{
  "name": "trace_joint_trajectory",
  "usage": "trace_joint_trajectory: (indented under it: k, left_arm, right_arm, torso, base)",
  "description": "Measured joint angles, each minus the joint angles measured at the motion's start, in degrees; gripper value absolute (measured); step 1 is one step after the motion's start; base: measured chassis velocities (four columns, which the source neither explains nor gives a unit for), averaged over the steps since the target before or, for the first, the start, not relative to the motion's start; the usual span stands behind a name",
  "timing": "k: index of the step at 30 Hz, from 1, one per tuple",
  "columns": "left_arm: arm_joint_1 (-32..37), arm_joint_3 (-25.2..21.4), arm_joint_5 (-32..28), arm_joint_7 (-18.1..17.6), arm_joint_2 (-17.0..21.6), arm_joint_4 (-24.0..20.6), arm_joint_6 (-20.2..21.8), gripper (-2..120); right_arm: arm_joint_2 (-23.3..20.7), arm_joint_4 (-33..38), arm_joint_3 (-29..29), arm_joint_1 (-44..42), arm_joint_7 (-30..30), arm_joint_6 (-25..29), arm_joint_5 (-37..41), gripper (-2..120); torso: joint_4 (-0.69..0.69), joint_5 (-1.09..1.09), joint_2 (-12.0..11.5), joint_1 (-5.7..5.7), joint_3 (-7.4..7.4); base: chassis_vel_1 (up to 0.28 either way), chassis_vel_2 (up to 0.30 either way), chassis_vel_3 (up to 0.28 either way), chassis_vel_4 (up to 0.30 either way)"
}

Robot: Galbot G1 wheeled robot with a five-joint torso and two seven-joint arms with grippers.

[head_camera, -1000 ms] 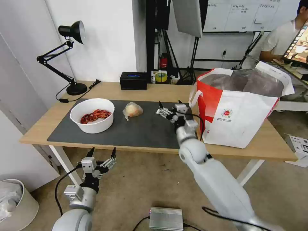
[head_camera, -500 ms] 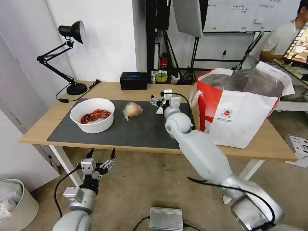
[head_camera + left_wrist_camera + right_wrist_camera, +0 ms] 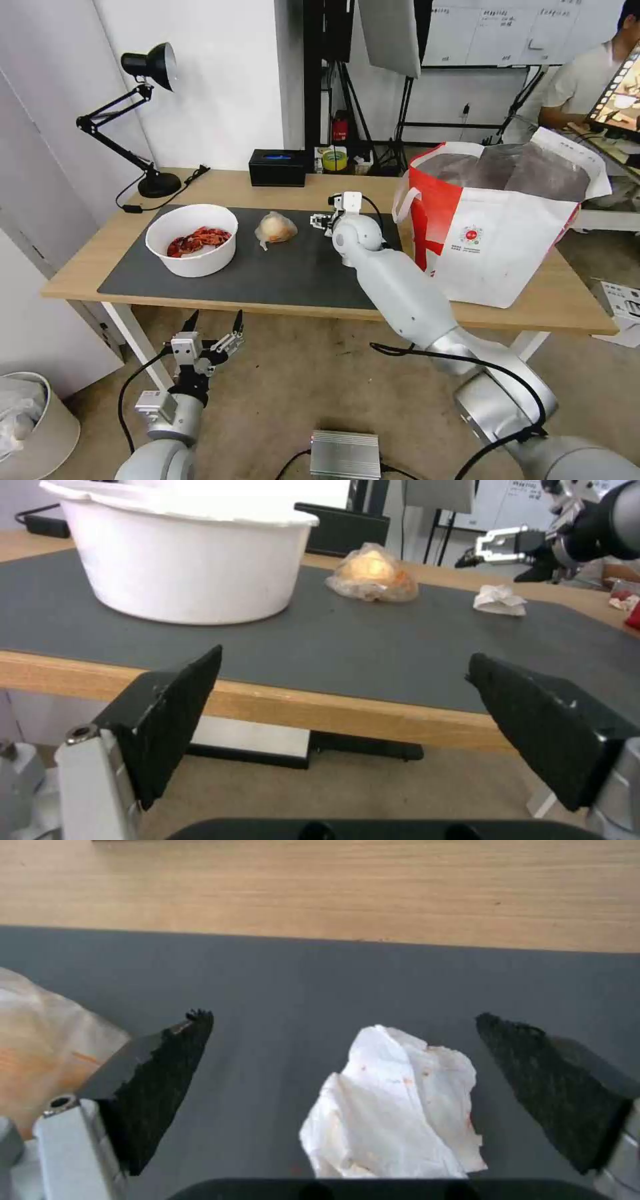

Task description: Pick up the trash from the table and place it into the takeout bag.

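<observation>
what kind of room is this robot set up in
Probably a lab or studio workspace made up like a home desk. Behind the table stand light stands and a softbox, a whiteboard hangs on the far wall, and a desk lamp sits at the table's back corner.

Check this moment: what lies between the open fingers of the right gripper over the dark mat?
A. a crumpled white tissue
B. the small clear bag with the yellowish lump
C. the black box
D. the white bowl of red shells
A. In the right wrist view the crumpled white tissue lies on the mat between the spread fingers of the right gripper, untouched; the clear bag sits off to one side.
</observation>
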Motion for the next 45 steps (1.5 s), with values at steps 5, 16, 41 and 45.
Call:
trace_joint_trajectory:
  k: [5, 16, 41, 45]
  left_arm:
    - [-0.2, -0.1, -0.1, 0.0, 0.0, 0.2, 0.0, 100]
    - [-0.2, 0.0, 0.0, 0.0, -0.4, 1.1, -0.9, 100]
    - [-0.1, 0.9, 1.4, 0.1, -2.1, 1.0, -1.6, 100]
    - [0.2, 1.1, 1.5, 0.1, -1.9, 0.9, -1.7, 100]
  right_arm:
    - [0.2, -1.3, 0.3, -0.5, -0.5, 0.5, -2.3, 100]
    - [-0.7, -2.8, 1.0, -2.4, -1.7, 1.7, -4.4, 98]
    - [-2.6, 0.8, 0.5, -5.6, -2.4, 3.8, -4.4, 10]
    - [-4.1, 3.2, -0.5, -7.0, -2.6, 5.1, -4.3, 0]
  torso:
    - [-0.01, 0.01, 0.0, 0.00, -0.01]
    - [-0.01, 0.01, 0.0, 0.00, -0.01]
    - [0.03, 0.02, 0.0, 0.00, 0.00]
    - [0.02, 0.02, 0.0, 0.00, 0.00]
  base:
    - [0.000, 0.000, 0.000, 0.000]
    - [0.000, 0.000, 0.000, 0.000]
    - [0.000, 0.000, 0.000, 0.000]
    - [0.000, 0.000, 0.000, 0.000]
